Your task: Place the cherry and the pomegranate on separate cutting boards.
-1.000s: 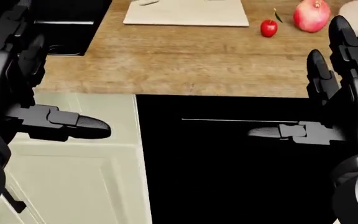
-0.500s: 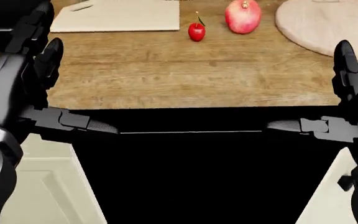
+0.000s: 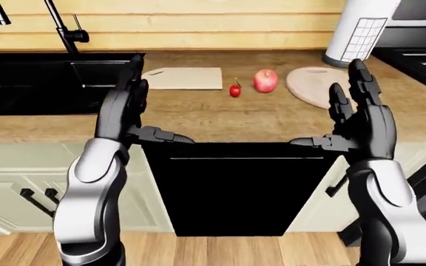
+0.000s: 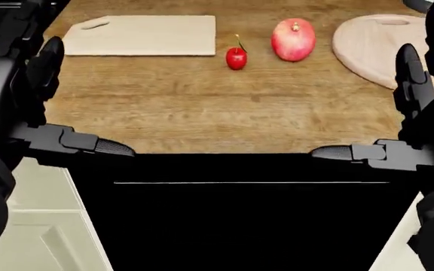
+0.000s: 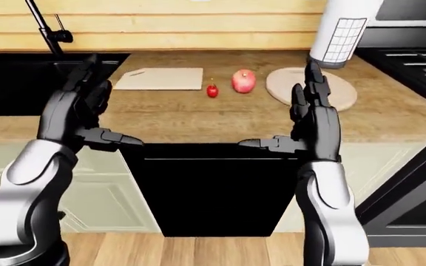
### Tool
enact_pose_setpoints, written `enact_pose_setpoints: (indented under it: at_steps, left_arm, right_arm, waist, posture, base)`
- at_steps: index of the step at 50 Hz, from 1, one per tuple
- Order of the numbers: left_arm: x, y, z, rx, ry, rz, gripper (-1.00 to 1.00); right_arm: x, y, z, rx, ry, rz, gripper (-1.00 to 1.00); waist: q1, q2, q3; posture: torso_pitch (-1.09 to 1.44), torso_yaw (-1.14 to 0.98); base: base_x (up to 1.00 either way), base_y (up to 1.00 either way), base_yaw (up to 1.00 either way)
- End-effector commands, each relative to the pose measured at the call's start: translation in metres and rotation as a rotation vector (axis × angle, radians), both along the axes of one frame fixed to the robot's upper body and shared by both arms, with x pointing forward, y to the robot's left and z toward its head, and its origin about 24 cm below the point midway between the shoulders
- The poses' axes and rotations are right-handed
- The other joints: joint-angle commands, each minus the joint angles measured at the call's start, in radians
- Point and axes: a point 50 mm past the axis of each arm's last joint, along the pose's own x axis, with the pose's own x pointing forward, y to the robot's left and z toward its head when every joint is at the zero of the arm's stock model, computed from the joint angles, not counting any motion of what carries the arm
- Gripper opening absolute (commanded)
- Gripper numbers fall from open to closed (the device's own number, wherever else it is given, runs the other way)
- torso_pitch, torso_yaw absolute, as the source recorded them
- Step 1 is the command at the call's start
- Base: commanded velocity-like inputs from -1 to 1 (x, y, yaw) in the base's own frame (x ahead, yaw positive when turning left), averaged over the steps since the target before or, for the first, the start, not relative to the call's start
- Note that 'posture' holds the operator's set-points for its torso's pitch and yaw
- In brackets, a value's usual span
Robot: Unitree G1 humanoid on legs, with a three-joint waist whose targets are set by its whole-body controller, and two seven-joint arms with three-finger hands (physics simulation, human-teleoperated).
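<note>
Both our hands are raised, spread and empty, at the near edge of a wooden worktop that carries the fruit.

Our left hand [image 3: 128,111] and right hand [image 3: 361,119] stand upright with fingers apart and thumbs pointing inward, holding nothing. Beyond them on the worktop [image 4: 202,107], the cherry [image 4: 236,57] sits just beside the pomegranate [image 4: 293,39], apart from it. A rectangular cutting board [image 4: 141,35] lies to the left of the cherry, and a round cutting board [image 4: 371,42] lies to the right of the pomegranate. A black sink [image 3: 47,83] is further left in the left-eye view.
</note>
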Motion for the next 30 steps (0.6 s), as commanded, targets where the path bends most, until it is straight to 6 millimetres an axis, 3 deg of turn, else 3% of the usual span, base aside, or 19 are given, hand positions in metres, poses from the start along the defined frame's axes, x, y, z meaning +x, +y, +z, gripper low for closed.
enact_pose_setpoints:
  at_steps: [1,4,6,7,8,9,10,14,15,16,18,24,25,26,27,28,30]
  left_arm:
    - [-0.003,-0.001,0.013,0.007,-0.071,0.001,1.00]
    - [-0.003,-0.001,0.013,0.008,-0.072,0.000,1.00]
    - [-0.003,-0.001,0.013,0.008,-0.072,-0.001,1.00]
    - [-0.003,-0.001,0.013,0.008,-0.072,-0.001,1.00]
    - [-0.002,-0.001,0.012,0.009,-0.072,-0.002,1.00]
    - [-0.002,-0.001,0.013,0.009,-0.073,-0.001,1.00]
    - [-0.002,0.000,0.013,0.009,-0.074,0.000,1.00]
    - [-0.003,-0.001,0.015,0.012,-0.076,-0.001,1.00]
    - [-0.003,-0.001,0.016,0.013,-0.078,-0.001,1.00]
    - [-0.003,-0.001,0.016,0.015,-0.079,-0.003,1.00]
    - [-0.003,-0.002,0.018,0.016,-0.082,-0.005,1.00]
    - [-0.004,-0.003,0.022,0.018,-0.086,-0.011,1.00]
    - [-0.004,-0.003,0.022,0.018,-0.088,-0.011,1.00]
    - [-0.004,-0.004,0.024,0.019,-0.089,-0.011,1.00]
    - [-0.004,-0.003,0.024,0.019,-0.089,-0.011,1.00]
    - [-0.004,-0.003,0.024,0.019,-0.089,-0.011,1.00]
    - [-0.004,-0.003,0.024,0.019,-0.090,-0.011,1.00]
  right_arm:
    - [-0.004,0.002,0.014,-0.012,-0.080,0.008,1.00]
    - [-0.005,0.000,0.014,-0.009,-0.082,0.003,1.00]
    - [-0.005,-0.001,0.014,-0.008,-0.083,0.000,1.00]
    - [-0.005,-0.001,0.014,-0.008,-0.083,0.000,1.00]
    - [-0.005,-0.002,0.014,-0.007,-0.083,-0.001,1.00]
    - [-0.005,-0.003,0.014,-0.004,-0.084,-0.005,1.00]
    - [-0.006,-0.004,0.015,-0.001,-0.085,-0.010,1.00]
    - [-0.006,-0.007,0.015,0.011,-0.085,-0.015,1.00]
    - [-0.007,-0.008,0.014,0.022,-0.084,-0.011,1.00]
    - [-0.008,-0.009,0.015,0.024,-0.087,-0.012,1.00]
    - [-0.010,-0.010,0.017,0.025,-0.094,-0.013,1.00]
    - [-0.012,-0.013,0.020,0.019,-0.114,-0.033,1.00]
    - [-0.013,-0.013,0.020,0.016,-0.117,-0.035,1.00]
    - [-0.013,-0.014,0.021,0.014,-0.119,-0.037,1.00]
    - [-0.014,-0.014,0.020,0.011,-0.121,-0.040,1.00]
    - [-0.014,-0.015,0.020,0.015,-0.120,-0.039,1.00]
    - [-0.016,-0.016,0.021,0.021,-0.121,-0.041,1.00]
  waist:
    - [0.000,-0.003,-0.007]
    - [-0.006,0.015,-0.008]
    - [-0.011,0.044,-0.010]
    - [-0.012,0.071,-0.017]
    - [-0.012,0.078,-0.027]
    - [0.001,0.067,-0.007]
    - [-0.008,0.081,0.006]
    - [0.001,0.077,-0.022]
    - [0.001,0.067,-0.018]
    - [-0.013,0.083,-0.030]
    - [-0.029,0.095,-0.014]
    - [-0.043,0.045,-0.005]
    - [-0.036,0.000,-0.038]
    - [-0.034,-0.039,-0.047]
    - [-0.039,-0.096,-0.049]
    - [-0.031,-0.047,-0.021]
    - [-0.042,-0.047,-0.012]
  posture:
    - [0.00,0.00]
    - [0.00,0.00]
    - [0.00,0.00]
    - [0.00,0.00]
    - [0.00,0.00]
    - [0.00,0.00]
    - [0.00,0.00]
    - [0.00,0.00]
    - [0.00,0.00]
    - [0.00,0.00]
    - [0.00,0.00]
    - [0.00,0.00]
    - [0.00,0.00]
    - [0.00,0.00]
    - [0.00,0.00]
    - [0.00,0.00]
    - [0.00,0.00]
  base:
    - [0.48,0.00,0.00]
    - [0.49,0.00,0.00]
    - [0.48,0.00,0.00]
    - [0.48,0.00,0.00]
    - [0.49,0.00,0.00]
    - [0.49,0.00,0.00]
    - [0.48,0.00,0.00]
    - [0.29,-0.01,0.00]
    - [0.00,-0.38,0.00]
    - [0.00,-0.79,0.00]
    - [0.00,-1.00,0.00]
    - [0.00,-0.77,0.00]
    - [0.00,0.00,0.00]
    - [0.00,0.00,0.00]
    - [0.00,0.00,0.00]
    - [0.00,0.00,0.00]
    - [0.00,0.00,0.00]
